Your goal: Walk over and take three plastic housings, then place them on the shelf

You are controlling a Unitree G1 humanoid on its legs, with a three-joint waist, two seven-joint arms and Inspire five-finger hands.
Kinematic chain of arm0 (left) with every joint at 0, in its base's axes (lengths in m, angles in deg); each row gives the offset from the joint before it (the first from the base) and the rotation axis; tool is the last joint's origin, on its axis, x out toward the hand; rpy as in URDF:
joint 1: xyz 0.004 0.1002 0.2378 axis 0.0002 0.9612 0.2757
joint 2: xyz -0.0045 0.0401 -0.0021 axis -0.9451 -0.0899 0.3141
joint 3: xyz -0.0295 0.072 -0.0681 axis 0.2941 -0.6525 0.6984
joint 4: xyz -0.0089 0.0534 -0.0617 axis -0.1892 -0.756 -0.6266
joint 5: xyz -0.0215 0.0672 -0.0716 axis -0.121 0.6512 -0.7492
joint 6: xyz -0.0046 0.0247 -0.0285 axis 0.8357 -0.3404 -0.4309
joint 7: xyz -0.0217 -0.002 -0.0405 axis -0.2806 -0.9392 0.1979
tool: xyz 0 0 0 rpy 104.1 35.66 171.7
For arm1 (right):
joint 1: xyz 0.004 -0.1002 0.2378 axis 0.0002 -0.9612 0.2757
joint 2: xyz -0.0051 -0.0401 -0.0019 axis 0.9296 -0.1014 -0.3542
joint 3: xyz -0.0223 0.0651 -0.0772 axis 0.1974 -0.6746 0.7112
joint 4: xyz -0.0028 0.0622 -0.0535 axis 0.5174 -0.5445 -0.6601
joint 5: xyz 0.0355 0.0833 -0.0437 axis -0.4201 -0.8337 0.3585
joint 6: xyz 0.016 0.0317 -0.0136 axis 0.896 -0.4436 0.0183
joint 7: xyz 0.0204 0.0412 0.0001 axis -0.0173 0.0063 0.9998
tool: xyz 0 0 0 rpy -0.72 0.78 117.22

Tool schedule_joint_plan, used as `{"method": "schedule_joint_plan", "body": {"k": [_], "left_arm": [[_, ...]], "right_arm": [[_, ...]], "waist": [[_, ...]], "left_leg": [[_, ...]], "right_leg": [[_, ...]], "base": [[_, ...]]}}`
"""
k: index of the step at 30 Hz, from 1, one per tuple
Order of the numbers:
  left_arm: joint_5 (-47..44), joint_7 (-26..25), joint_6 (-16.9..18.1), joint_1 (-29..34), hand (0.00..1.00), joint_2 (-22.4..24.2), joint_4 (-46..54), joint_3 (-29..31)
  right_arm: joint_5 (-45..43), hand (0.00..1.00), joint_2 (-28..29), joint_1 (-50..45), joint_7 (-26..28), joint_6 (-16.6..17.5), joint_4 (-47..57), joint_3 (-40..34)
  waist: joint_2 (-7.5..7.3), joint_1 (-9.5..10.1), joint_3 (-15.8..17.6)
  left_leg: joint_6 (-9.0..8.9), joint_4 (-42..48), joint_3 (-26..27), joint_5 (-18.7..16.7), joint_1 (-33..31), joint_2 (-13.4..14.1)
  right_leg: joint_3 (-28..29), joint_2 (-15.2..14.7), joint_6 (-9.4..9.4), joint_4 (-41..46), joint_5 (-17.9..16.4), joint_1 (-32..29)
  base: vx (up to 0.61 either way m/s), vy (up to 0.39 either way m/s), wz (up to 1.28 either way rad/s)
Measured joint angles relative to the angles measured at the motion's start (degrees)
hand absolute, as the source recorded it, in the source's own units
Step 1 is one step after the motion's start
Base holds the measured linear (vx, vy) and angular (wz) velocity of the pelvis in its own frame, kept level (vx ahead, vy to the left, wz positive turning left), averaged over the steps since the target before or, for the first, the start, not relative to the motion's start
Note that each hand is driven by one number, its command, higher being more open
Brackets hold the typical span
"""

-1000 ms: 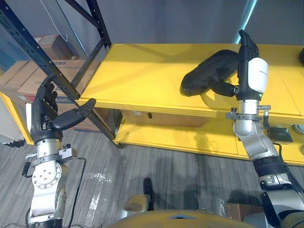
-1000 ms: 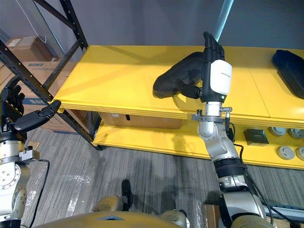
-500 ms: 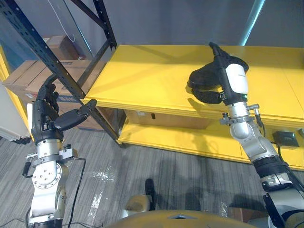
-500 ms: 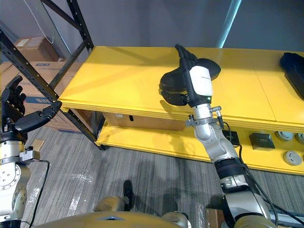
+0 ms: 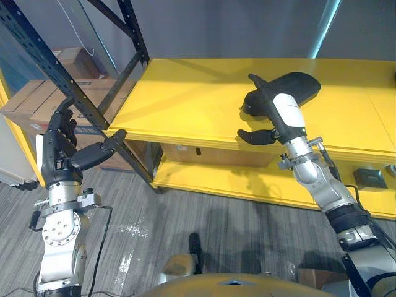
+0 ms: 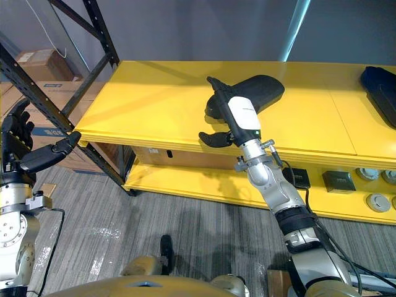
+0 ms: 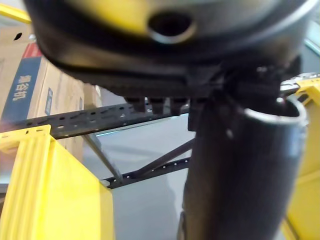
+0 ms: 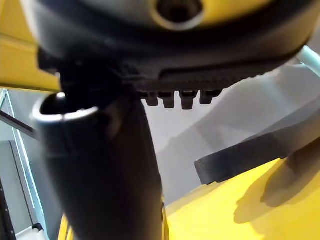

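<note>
The right arm was found extended forward over the yellow shelf, with the right hand held above the upper board near its front edge. Its fingers were recorded as straight and pressed side by side, pointing away and to the left, with the thumb spread out to the left; nothing was gripped. A black plastic housing was observed lying flat on the upper board, just beyond the right hand. Its long axis was set diagonally, the narrower end lying by the fingers and the broad rounded end pointing away and to the right. Contact between fingers and housing could not be established. The left hand was noted raised at the left, close by the shelf's left front corner, fingers straight and upright, thumb held out toward a black rack upright. Cardboard boxes were seen behind the upright.
</note>
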Motion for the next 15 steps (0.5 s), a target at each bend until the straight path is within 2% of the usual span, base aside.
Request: {"method": "schedule_joint_plan", "body": {"k": [7,15], "left_arm": [[0.0,-1.0,-0.1,0.0,1.00,0.2,-0.2,-2.2],[0.0,-1.2,-0.1,0.0,1.00,0.4,-0.5,-2.2]], "right_arm": [[-0.1,1.00,0.1,3.3,-5.4,-6.1,-6.1,0.1],[-0.2,1.00,0.1,7.8,-8.3,-8.3,-11.1,-0.7]], "waist": [[0.15,0.98,0.3],[0.35,1.02,0.8]], "left_leg": [[-0.03,0.0,-0.1,0.1,-0.2,0.0],[-0.01,0.2,-0.6,0.3,-1.0,-0.3]], "right_leg": [[0.2,-0.1,-0.06,0.4,-0.1,-0.5],[0.1,-1.1,0.12,3.2,-1.4,-2.0]], "base": [[0.00,-0.002,0.00],[0.00,-0.024,0.04]]}}
